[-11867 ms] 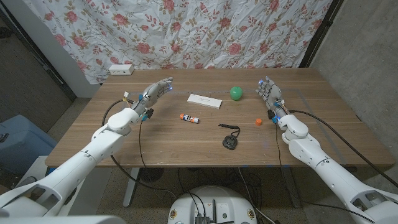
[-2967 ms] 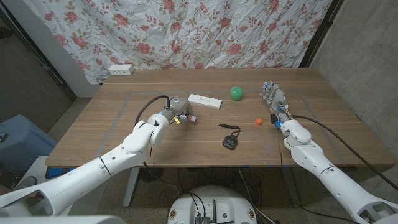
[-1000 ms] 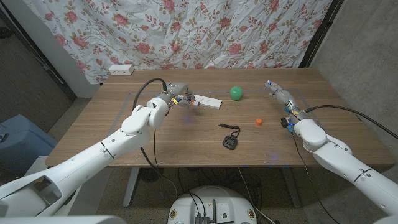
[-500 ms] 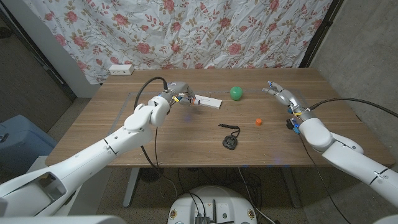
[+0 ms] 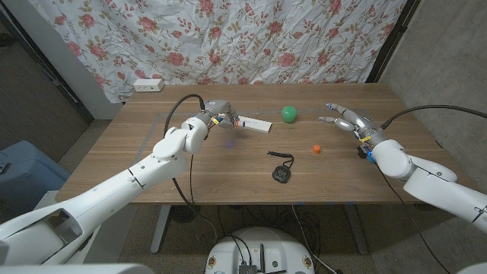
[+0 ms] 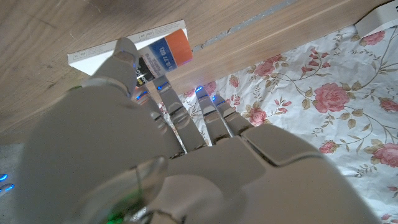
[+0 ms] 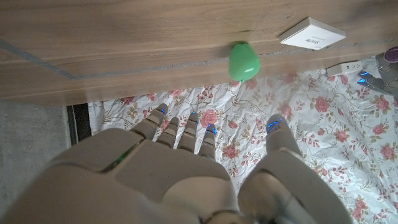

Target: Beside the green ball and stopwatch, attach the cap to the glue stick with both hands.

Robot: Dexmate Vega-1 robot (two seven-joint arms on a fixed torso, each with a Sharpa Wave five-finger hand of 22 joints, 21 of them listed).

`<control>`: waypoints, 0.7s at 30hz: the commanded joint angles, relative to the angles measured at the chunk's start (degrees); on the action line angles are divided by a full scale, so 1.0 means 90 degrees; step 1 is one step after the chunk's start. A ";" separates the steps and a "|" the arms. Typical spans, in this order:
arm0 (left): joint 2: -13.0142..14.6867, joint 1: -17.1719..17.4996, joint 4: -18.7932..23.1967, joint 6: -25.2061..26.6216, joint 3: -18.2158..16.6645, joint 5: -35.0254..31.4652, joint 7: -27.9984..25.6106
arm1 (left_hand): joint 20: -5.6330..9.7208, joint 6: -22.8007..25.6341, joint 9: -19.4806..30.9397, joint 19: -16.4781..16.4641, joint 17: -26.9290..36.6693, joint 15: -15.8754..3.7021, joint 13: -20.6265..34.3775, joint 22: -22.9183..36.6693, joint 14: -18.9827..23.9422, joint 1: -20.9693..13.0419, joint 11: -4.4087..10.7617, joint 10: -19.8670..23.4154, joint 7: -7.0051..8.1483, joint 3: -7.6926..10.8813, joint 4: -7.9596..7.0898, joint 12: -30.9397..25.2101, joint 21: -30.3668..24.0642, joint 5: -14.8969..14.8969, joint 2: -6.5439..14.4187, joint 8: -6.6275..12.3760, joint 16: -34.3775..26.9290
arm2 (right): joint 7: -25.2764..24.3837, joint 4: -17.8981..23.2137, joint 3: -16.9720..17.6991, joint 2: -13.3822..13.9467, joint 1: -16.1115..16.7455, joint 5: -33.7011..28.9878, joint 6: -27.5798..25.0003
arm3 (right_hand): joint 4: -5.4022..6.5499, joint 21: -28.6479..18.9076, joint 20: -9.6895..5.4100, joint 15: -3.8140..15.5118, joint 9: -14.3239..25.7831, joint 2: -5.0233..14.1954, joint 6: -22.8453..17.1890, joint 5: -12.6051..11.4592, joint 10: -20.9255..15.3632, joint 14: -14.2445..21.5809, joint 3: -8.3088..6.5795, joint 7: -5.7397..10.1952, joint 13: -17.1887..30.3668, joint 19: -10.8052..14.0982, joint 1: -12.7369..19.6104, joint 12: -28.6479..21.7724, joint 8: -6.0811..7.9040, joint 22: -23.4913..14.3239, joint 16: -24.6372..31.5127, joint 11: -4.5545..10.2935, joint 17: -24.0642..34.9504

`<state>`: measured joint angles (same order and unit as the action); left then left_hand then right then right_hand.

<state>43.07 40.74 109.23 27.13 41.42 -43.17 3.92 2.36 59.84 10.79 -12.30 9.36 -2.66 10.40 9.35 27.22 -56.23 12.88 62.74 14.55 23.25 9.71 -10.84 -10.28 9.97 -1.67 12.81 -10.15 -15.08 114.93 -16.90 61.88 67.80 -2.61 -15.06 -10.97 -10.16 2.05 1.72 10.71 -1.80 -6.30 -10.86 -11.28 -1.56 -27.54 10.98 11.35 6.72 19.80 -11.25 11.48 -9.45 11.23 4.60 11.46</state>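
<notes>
My left hand [image 5: 215, 118] is raised over the table's back middle and grips the glue stick [image 5: 233, 122], just left of a flat white box. In the left wrist view the stick's orange-banded end [image 6: 166, 52] pokes out past my fingers [image 6: 124, 59]. The small orange cap [image 5: 316, 149] lies on the wood at right of centre. The green ball [image 5: 288, 114] sits behind it, and the ball [image 7: 243, 61] also appears in the right wrist view. The black stopwatch [image 5: 281, 173] with its cord lies nearer the front. My right hand [image 5: 347, 120] hovers open, right of the ball and behind the cap.
The flat white box [image 5: 252, 123] lies left of the ball, and its edge [image 6: 99, 55] shows in the left wrist view. A white power strip [image 5: 148, 84] sits at the table's back left edge. A floral curtain hangs behind the table.
My right hand has swung round so its fingers now point toward the ball, and its height has stayed about the same. My left hand has picked up the glue stick and holds it raised by the white box.
</notes>
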 commanded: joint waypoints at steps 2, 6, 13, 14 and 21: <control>0.0031 0.0017 0.0011 0.0117 0.0048 0.0033 -0.0132 | 0.0231 0.0558 0.0028 0.0044 0.0002 -0.0825 0.0052 0.0012 -0.0036 0.0103 -0.0006 0.0320 -0.0549 0.0001 -0.0043 -0.0039 -0.0010 0.0039 0.0169 0.0039 0.0005 | 0.0561 0.0827 -0.0272 0.0679 -0.0114 -0.0795 -0.1179 | 0.0001 -0.0035 0.0052 -0.0063 0.0025 -0.0042 -0.0006 -0.0084 -0.0121 -0.0025 -0.0109 -0.0049 0.0041 0.0021 0.0250 -0.0054 0.0081 -0.0026 0.0033 -0.0021 -0.0005; 0.0027 0.0028 0.0019 0.0152 0.0054 0.0014 -0.0191 | 0.0236 0.0591 0.0028 0.0042 0.0002 -0.0829 0.0054 0.0013 -0.0040 0.0100 -0.0006 0.0338 -0.0571 -0.0003 -0.0036 -0.0041 -0.0013 0.0041 0.0175 0.0045 0.0004 | 0.0788 0.1065 -0.0402 0.0818 -0.0208 -0.1022 -0.1544 | 0.0002 -0.0042 0.0047 -0.0066 0.0029 -0.0067 -0.0049 -0.0105 -0.0165 0.0002 -0.0132 -0.0072 0.0047 0.0026 0.0346 -0.0070 0.0108 -0.0026 0.0050 -0.0028 -0.0008; 0.0025 0.0031 0.0042 0.0173 0.0080 0.0013 -0.0206 | 0.0240 0.0603 0.0029 0.0040 0.0002 -0.0825 0.0055 0.0013 -0.0042 0.0096 -0.0005 0.0359 -0.0569 -0.0009 -0.0030 -0.0044 -0.0017 0.0042 0.0184 0.0040 0.0001 | 0.1219 0.1421 -0.0612 0.1104 -0.0404 -0.1445 -0.2042 | 0.0005 -0.0060 0.0089 -0.0079 0.0036 -0.0124 -0.0105 -0.0133 -0.0276 0.0091 -0.0172 -0.0084 0.0060 0.0058 0.0537 -0.0105 0.0148 -0.0025 0.0092 -0.0027 -0.0010; 0.0025 0.0030 0.0050 0.0197 0.0088 0.0002 -0.0190 | 0.0244 0.0601 0.0029 0.0040 0.0002 -0.0825 0.0056 0.0013 -0.0042 0.0097 -0.0005 0.0362 -0.0573 -0.0010 -0.0029 -0.0045 -0.0017 0.0042 0.0185 0.0039 0.0000 | 0.1277 0.1457 -0.0655 0.1135 -0.0439 -0.1521 -0.2099 | 0.0005 -0.0063 0.0108 -0.0089 0.0036 -0.0132 -0.0103 -0.0136 -0.0279 0.0094 -0.0177 -0.0088 0.0061 0.0065 0.0563 -0.0105 0.0149 -0.0025 0.0093 -0.0022 -0.0011; 0.0043 0.0055 0.0095 0.0258 0.0117 -0.0057 -0.0191 | 0.0250 0.0622 0.0030 0.0046 0.0003 -0.0822 0.0057 0.0014 -0.0042 0.0098 -0.0005 0.0380 -0.0566 -0.0018 -0.0025 -0.0046 -0.0018 0.0043 0.0189 0.0038 -0.0002 | 0.1787 0.1636 -0.0989 0.1221 -0.0752 -0.2033 -0.2392 | 0.0004 -0.0080 0.0174 -0.0177 0.0046 -0.0191 -0.0141 -0.0154 -0.0324 0.0157 -0.0210 -0.0123 0.0081 0.0116 0.0737 -0.0118 0.0183 -0.0023 0.0119 -0.0072 -0.0013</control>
<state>43.28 40.98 109.57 28.66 42.05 -42.97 2.35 2.36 59.78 10.80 -12.30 9.36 -2.66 10.40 9.36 27.22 -56.20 12.69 62.95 14.48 23.04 9.49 -11.05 -10.28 9.96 -1.70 13.00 -10.15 -5.06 126.21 -22.17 70.59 64.30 -14.59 -31.21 -11.05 -10.61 2.90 0.18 10.81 -3.77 -7.26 -11.74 -13.72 -0.36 -28.89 10.02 11.87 7.58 25.68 -11.91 12.53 -9.45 11.92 4.21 11.18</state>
